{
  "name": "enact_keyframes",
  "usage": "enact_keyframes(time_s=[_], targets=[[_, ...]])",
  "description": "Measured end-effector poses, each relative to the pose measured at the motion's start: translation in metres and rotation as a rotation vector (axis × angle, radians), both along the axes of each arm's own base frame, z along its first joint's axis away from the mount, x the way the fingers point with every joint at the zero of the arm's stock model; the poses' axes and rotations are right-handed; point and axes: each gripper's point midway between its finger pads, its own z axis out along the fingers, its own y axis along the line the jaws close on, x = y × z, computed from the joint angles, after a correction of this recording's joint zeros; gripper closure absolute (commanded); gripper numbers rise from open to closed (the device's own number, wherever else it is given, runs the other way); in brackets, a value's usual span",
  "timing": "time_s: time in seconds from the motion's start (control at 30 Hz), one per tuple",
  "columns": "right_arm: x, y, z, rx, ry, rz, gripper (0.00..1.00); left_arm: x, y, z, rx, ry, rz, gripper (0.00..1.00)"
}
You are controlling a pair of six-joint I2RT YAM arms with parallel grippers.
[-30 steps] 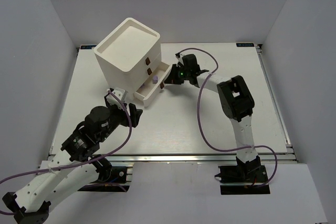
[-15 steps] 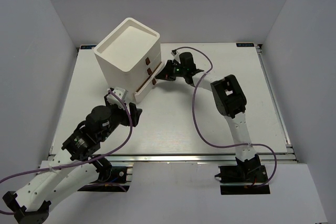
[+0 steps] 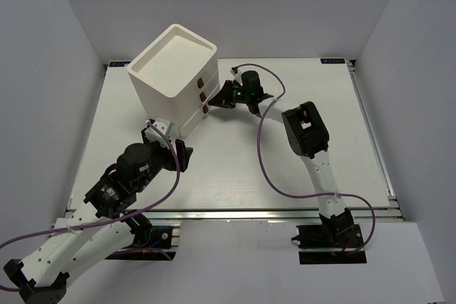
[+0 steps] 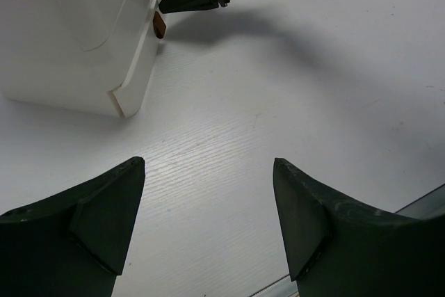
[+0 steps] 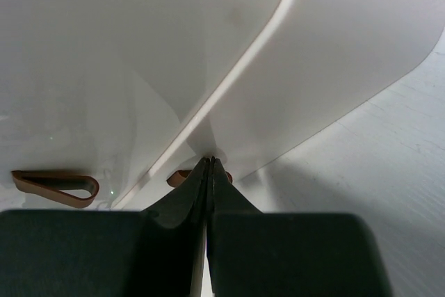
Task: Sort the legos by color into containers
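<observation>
Two table-mounted robot arms flank a white rounded-cube plastic cabinet [image 3: 173, 69] on the pale worktop [image 3: 235, 169] during a colour-sorting run. The right claw [image 3: 215, 103], fingers pinched together with nothing between them, rests its tip against the stacked fronts of the three shallow white drawers [image 3: 194, 108], just beside the small red-brown handles [image 3: 204, 95]. The upper two drawers sit flush with the cabinet; the bottom one still sticks out slightly. The left claw [image 4: 207, 172], fingers spread wide and holding nothing, hovers above bare worktop near the cabinet's front corner.

None of the tiny studded plastic bricks shows in any view. They are presumably shut away inside the drawers, though that cannot be confirmed from outside.

The risk, by the look of it, lies in the contact. The cabinet appears light and unanchored, so a firm push from the right claw could skid or twist it towards the left arm. A tip sliding off the curved drawer front could snag a handle and drag a drawer open.
</observation>
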Motion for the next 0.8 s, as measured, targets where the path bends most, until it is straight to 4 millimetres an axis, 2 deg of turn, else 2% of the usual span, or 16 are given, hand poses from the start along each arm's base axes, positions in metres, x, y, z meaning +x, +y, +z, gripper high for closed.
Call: enact_keyframes(time_s=[0.37,0.47,0.57,0.63,0.67,0.7,0.77,0.8], targets=[[0.006,0.003,0.009,0.019,-0.011,0.003,1.0,0.0,-0.001,-0.002,-0.001,0.009,0.002,0.16],[0.008,-0.002,0.007,0.006,-0.027,0.001,1.0,0.0,-0.001,-0.002,0.0,0.01,0.002,0.16],[-0.007,-0.019,-0.006,-0.07,-0.029,0.01,1.0,0.0,-0.001,-0.002,0.0,0.01,0.001,0.15],[-0.025,-0.041,-0.012,-0.157,-0.048,0.02,0.77,0.0,-0.001,-0.002,-0.001,0.01,-0.001,0.09],[-0.035,-0.054,-0.011,-0.204,-0.072,0.026,0.57,-0.001,-0.001,-0.002,-0.001,0.01,-0.004,0.06],[-0.047,-0.066,-0.008,-0.243,-0.083,0.035,0.51,-0.001,-0.001,-0.002,-0.002,0.011,-0.004,0.02],[-0.068,-0.091,0.014,-0.318,-0.184,0.077,0.41,-0.001,-0.002,-0.002,-0.006,0.012,-0.007,0.02],[-0.076,-0.1,0.025,-0.351,-0.227,0.094,0.4,-0.002,-0.003,-0.002,-0.008,0.013,-0.011,0.02]])
